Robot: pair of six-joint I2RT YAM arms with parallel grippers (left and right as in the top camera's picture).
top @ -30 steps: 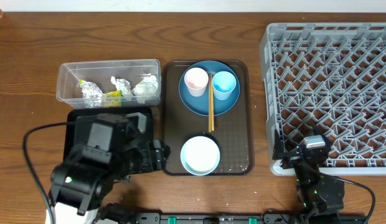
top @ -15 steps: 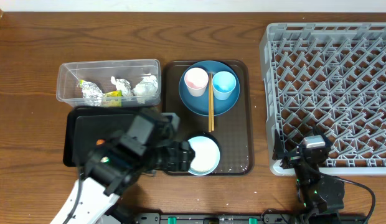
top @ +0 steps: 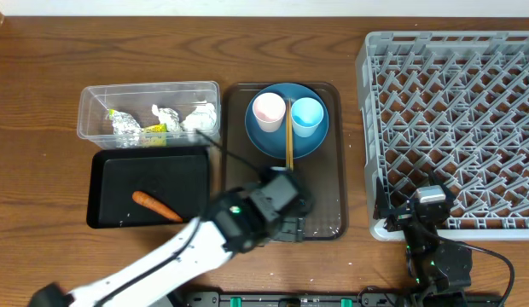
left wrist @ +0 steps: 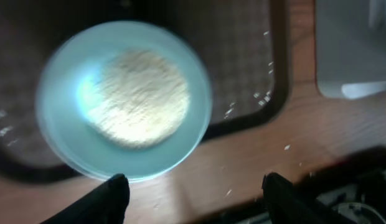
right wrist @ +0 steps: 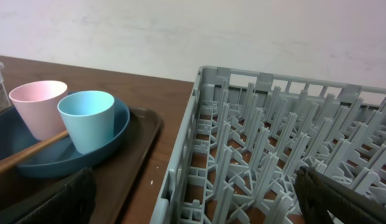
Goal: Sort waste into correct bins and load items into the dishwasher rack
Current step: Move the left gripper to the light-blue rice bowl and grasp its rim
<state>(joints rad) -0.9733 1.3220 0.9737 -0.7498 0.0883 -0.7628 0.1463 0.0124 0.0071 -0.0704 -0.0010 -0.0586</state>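
The pale bowl holds white rice and sits on the brown serving tray. Overhead, my left arm covers it. My left gripper hovers open and empty at the bowl's near rim. The blue plate carries a pink cup, a light blue cup and chopsticks. Napkins and a wrapper lie in the clear tub. A carrot lies in the black tray. My right gripper stands open over the dishwasher rack's front-left corner.
Loose rice grains are scattered on the serving tray's right side and on the wooden table in front of it. The right arm rests at the table's front edge beside the rack.
My left arm swung right from above the black tray to above the bowl, uncovering the carrot in the tray. Its jaws narrowed a little. The right arm stayed still.
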